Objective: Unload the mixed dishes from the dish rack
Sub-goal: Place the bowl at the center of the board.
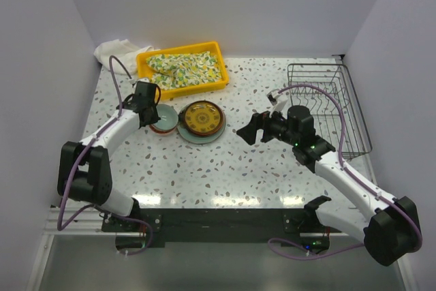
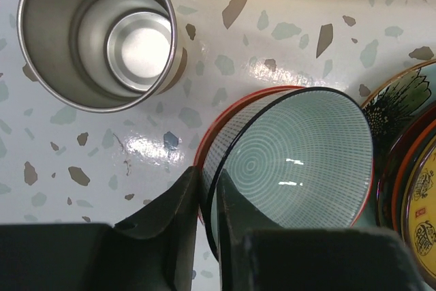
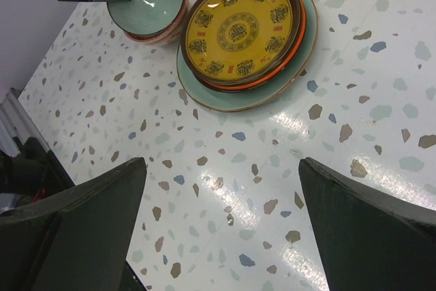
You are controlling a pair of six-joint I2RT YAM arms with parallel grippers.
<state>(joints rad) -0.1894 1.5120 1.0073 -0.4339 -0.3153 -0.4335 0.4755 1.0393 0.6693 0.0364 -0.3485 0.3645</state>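
Left hand (image 2: 208,180) pinches the tilted celadon bowl (image 2: 293,161) by its rim, right hand (image 3: 225,192) wide open and empty: an uneven release may topple it onto the bench (image 2: 286,39).

open terrazzo table (image 1: 225,175) across centre and near edge, widest between right gripper (image 3: 221,161) and plate stack (image 1: 201,122). obstructed at left-centre by that stack, celadon bowl (image 1: 164,118) just beside it, rim pinched by left gripper (image 2: 209,185), and steel-lined cup (image 2: 99,35). bounded behind by yellow tray (image 1: 182,66), at right by dish rack (image 1: 340,100).
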